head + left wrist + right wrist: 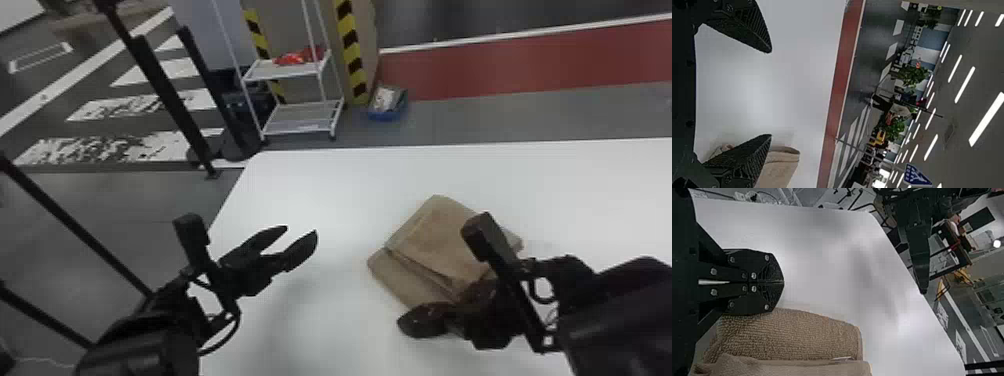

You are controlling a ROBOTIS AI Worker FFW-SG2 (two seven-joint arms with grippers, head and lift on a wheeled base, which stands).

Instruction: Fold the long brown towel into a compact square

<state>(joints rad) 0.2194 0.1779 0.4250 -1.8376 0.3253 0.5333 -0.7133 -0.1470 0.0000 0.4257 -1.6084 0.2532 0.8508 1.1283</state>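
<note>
Brown towel (435, 235) folded into a layered packet, seemingly in its squaring-up stage.

The towel lies on the worktop (325, 190), its upper layers set back so that a strip of the lower part shows along its near left side. The left fingers (302, 250) stand wide and empty, well apart from the towel on its left. The right fingers (774, 272) are pressed together with nothing visible between them, at the towel's near edge. The folding looks largely done, though the outline is uneven. The next move probably calls for nudging or patting that strip in line with the top layers; pushing too hard could skew the stack or slide the towel whole.
</note>
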